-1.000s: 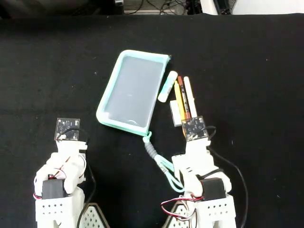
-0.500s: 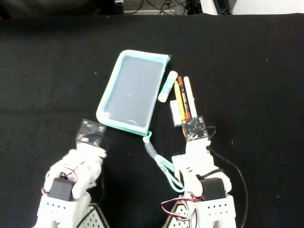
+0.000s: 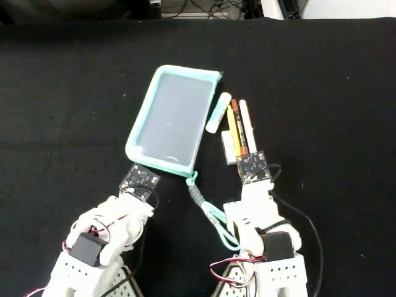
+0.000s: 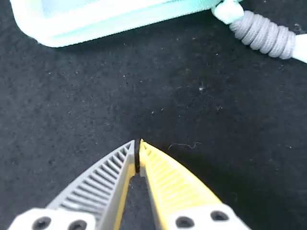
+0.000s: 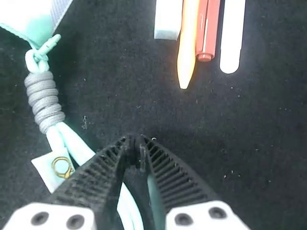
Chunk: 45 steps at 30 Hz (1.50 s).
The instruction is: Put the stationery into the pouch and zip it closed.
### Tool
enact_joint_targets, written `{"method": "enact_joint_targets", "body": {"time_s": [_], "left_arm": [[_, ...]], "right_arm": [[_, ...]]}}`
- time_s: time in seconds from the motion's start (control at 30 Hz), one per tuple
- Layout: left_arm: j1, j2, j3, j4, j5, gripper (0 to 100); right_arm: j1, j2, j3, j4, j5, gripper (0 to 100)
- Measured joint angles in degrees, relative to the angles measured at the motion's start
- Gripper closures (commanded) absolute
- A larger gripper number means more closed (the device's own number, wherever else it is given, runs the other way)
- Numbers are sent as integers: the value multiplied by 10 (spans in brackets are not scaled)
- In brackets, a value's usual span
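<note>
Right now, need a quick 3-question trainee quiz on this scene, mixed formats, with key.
1. True or false: the left gripper and the right gripper are both open.
2. The pens lie: A) inside the pouch; B) on the table beside the pouch, ahead of the right gripper; C) held in the left gripper.
3. Fill in: the coiled wrap on the pouch's strap is coloured ___.
Key: 1 false, both are shut with nothing held. 2 B. 3 grey.
</note>
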Motion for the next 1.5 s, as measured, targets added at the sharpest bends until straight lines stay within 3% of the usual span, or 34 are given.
{"method": "enact_joint_targets", "body": {"time_s": [0.17, 0.37, 0.57, 0.63, 1.1, 1.3, 1.5], "left_arm": [[0, 0, 0, 0, 0, 970], [0, 0, 0, 0, 0, 970], [0, 0, 0, 0, 0, 970], [0, 0, 0, 0, 0, 970], [0, 0, 0, 0, 0, 970], [0, 0, 0, 0, 0, 970], [0, 0, 0, 0, 0, 970]], "right_arm": [[0, 0, -1, -26, 4, 984], [0, 0, -12, -28, 105, 979], [-2, 0, 1, -98, 217, 828], [-2, 0, 1, -107, 229, 822], [-4, 0, -62, -108, 193, 819], [-78, 0, -69, -88, 189, 819], [-88, 52, -105, -106, 179, 818]]}}
